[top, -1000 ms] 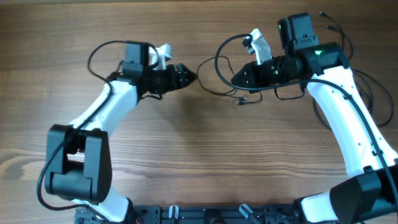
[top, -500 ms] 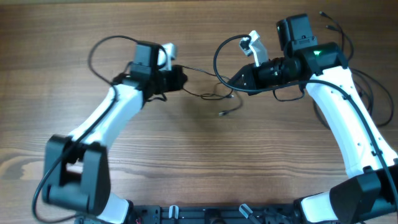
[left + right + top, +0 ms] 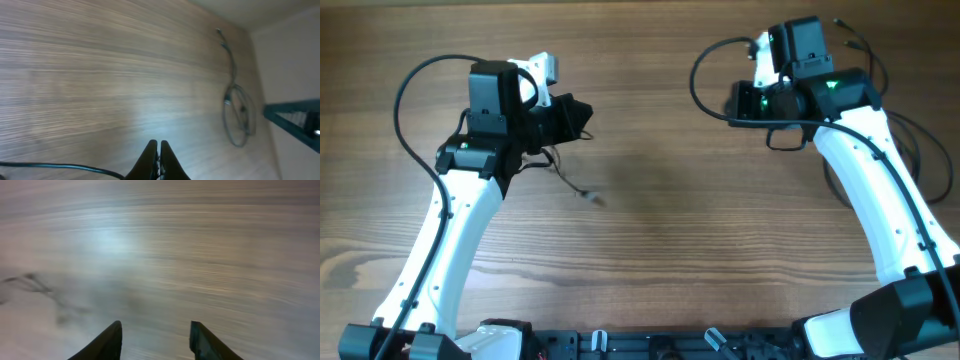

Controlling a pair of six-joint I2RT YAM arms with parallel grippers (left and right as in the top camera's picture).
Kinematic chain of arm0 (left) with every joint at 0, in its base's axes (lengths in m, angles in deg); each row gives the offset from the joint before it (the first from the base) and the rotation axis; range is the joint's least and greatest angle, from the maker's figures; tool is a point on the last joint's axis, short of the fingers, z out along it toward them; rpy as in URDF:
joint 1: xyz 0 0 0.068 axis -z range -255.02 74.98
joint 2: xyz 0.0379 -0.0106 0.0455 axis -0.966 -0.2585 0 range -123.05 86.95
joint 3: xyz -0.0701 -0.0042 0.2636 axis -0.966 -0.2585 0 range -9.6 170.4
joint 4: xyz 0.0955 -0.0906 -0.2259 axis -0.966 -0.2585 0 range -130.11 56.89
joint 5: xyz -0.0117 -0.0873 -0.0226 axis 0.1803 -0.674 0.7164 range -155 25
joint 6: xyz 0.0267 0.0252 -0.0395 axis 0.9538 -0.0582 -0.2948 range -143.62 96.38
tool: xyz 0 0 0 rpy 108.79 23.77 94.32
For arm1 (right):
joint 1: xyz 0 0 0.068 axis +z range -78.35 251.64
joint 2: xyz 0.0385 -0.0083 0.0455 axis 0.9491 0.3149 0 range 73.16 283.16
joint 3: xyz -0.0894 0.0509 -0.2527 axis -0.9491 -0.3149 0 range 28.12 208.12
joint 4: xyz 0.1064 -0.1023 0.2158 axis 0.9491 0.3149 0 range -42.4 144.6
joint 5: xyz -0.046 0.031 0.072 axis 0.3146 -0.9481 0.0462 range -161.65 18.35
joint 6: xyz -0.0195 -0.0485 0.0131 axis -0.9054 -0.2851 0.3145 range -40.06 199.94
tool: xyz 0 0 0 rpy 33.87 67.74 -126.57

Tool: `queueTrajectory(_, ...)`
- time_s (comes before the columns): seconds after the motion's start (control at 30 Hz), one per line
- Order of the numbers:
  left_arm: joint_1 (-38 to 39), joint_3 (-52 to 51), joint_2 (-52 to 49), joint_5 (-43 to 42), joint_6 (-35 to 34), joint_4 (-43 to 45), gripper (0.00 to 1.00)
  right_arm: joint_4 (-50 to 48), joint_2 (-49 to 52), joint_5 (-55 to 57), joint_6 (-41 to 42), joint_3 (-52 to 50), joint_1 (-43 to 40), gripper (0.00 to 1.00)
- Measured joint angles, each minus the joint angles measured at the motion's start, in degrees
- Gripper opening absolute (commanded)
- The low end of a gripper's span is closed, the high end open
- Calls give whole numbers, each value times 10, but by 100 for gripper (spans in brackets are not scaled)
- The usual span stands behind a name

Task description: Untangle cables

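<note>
Left gripper [image 3: 158, 146] is clamped on one thin cable [image 3: 586, 195], holding it up so its plug end trails toward the tabletop [image 3: 650, 250], about to let it drop onto the table. The right gripper [image 3: 155, 326] is spread apart and empty; a second cable [image 3: 227, 101] lies loose by the right arm.

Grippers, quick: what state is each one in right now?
Left gripper: shut, apparently pinching a cable whose plug end trails loose.
Right gripper: open, nothing between its fingers.
</note>
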Motion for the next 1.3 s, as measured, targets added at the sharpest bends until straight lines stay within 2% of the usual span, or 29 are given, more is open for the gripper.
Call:
queueTrajectory(0.13, 0, -1, 0, -132, -2, 101, 5, -9, 0, -142, -37, 0, 1, 55)
queueTrajectory(0.27, 0, -3, 0, -279, -38, 267, 9, -12, 0, -178, -47, -7, 0, 60)
queueTrajectory(0.43, 0, -2, 1, -348, -135, 390, 11, -39, 0, -204, -66, -17, 0, 65)
queueTrajectory(0.57, 11, -2, 1, -397, -194, 461, 13, -112, 5, -266, -87, -17, 0, 66)
queueTrajectory(0.87, 23, -2, 1, -507, -214, 508, 16, -231, 63, -459, -85, -17, 0, 70)
queueTrajectory(0.93, 23, -2, 1, -540, -207, 490, 18, -235, 71, -476, -76, -17, 0, 71)
queueTrajectory(1.0, 23, 0, 1, -555, -180, 407, 19, -236, 72, -467, -64, -17, 0, 71)
queueTrajectory(1.13, 23, -12, -18, -548, -70, 228, 19, -234, 72, -446, -51, -17, -2, 72)
queueTrajectory(1.2, 23, -22, -41, -470, -40, 130, 18, -227, 72, -425, -46, -17, -2, 73)
queueTrajectory(1.3, 24, -34, -90, -216, -16, 2, 21, -190, 72, -374, -38, -17, -2, 73)
